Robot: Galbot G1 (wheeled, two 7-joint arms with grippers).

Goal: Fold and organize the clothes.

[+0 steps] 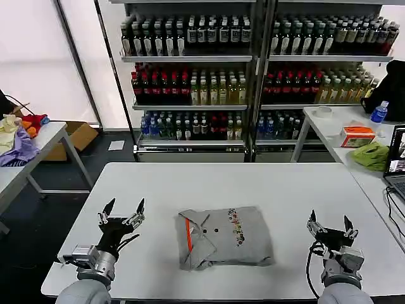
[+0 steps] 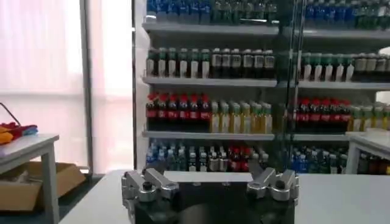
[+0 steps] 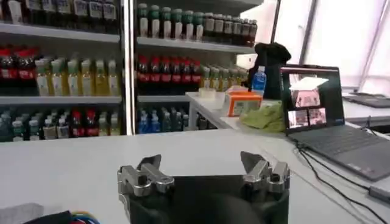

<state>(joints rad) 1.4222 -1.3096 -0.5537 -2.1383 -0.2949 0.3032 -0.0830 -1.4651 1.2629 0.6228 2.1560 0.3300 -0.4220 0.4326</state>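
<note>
One piece of the clothes, a light grey T-shirt [image 1: 224, 236], lies folded into a rough rectangle at the middle of the white table [image 1: 221, 183]. Its orange-red neck lining faces my left side and a small multicoloured print runs across it. My left gripper [image 1: 124, 208] is raised above the table to the left of the shirt, open and empty, fingers pointing forward. My right gripper [image 1: 330, 220] is held up to the right of the shirt, also open and empty. In the wrist views the left gripper [image 2: 210, 176] and right gripper [image 3: 201, 163] both stand open, facing the shelves.
Shelves of bottled drinks [image 1: 253, 69] stand behind the table. A side table on the right carries a bright green cloth [image 1: 371, 155], an orange box [image 1: 357, 135] and a laptop [image 1: 397, 161]. A table on the left holds coloured fabrics [image 1: 19, 136].
</note>
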